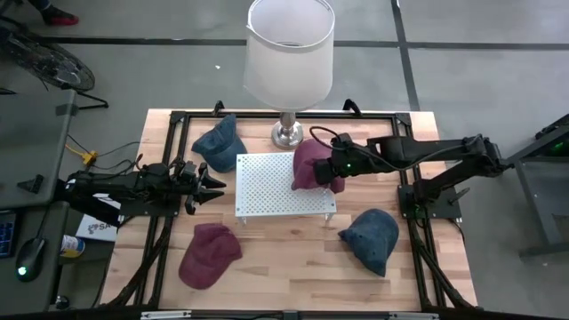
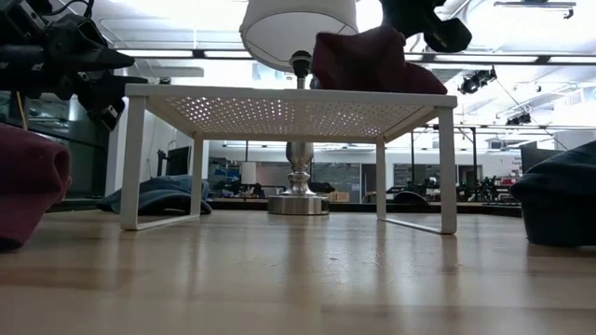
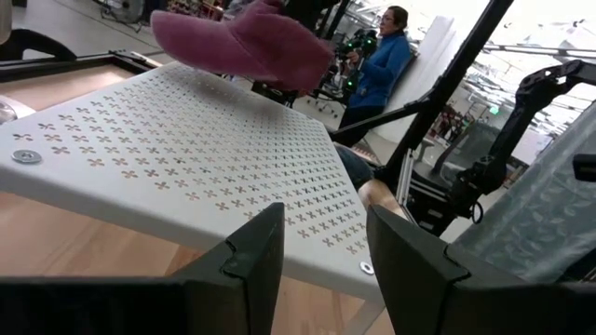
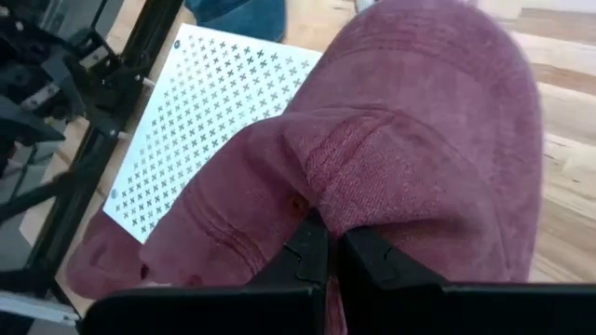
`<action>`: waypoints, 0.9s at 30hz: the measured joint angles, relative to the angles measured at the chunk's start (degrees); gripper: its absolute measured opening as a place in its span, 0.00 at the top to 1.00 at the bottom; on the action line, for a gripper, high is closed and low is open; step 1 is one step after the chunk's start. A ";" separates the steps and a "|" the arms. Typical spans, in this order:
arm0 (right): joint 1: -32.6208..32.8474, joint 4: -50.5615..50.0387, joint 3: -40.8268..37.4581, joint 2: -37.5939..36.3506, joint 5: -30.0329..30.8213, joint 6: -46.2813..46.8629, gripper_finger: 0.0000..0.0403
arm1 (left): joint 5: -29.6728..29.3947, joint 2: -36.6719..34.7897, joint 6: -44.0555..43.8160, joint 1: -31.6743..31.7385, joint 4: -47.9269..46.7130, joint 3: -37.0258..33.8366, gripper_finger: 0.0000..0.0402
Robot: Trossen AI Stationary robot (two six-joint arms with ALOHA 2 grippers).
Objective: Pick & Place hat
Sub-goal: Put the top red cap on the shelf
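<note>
A maroon cap [image 1: 309, 164] is over the right part of a white perforated rack [image 1: 271, 187], held by my right gripper [image 4: 321, 244], which is shut on it. In the low view the cap [image 2: 368, 60] sits at the rack's top [image 2: 279, 93], below the right gripper [image 2: 430, 23]. My left gripper [image 3: 321, 247] is open and holds nothing. It is level at the rack's left edge [image 1: 210, 187] and faces the rack [image 3: 168, 158] and the cap [image 3: 242, 42]. My right gripper pinches a raised fold of the maroon cap's crown [image 4: 326, 200] between its two fingers, coming angled downward from the table's right side. The cap's brim end [image 4: 121, 256] droops toward the rack's top; in the low view the cap's underside [image 2: 391, 88] meets the rack.
A second maroon cap [image 1: 209, 255] lies near the left front, a blue cap [image 1: 372, 238] at the right front and another blue cap [image 1: 220, 144] at the far left. A lamp with a white shade [image 1: 289, 53] stands behind the rack. A person [image 3: 377, 56] stands beyond the table.
</note>
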 joint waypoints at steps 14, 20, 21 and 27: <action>5.17 0.24 0.04 -0.03 0.45 5.26 1.00 | 0.01 0.00 0.00 -0.01 0.00 0.00 0.62; 6.04 0.72 0.04 0.76 -0.32 4.44 1.00 | 0.00 0.00 0.00 0.00 0.00 0.00 0.62; 6.04 0.91 0.04 0.96 -0.40 3.83 1.00 | -0.01 0.00 0.00 0.02 0.00 0.00 0.62; 6.04 3.42 0.26 1.76 -1.20 -0.40 1.00 | 0.00 0.01 0.00 0.00 0.00 0.00 0.62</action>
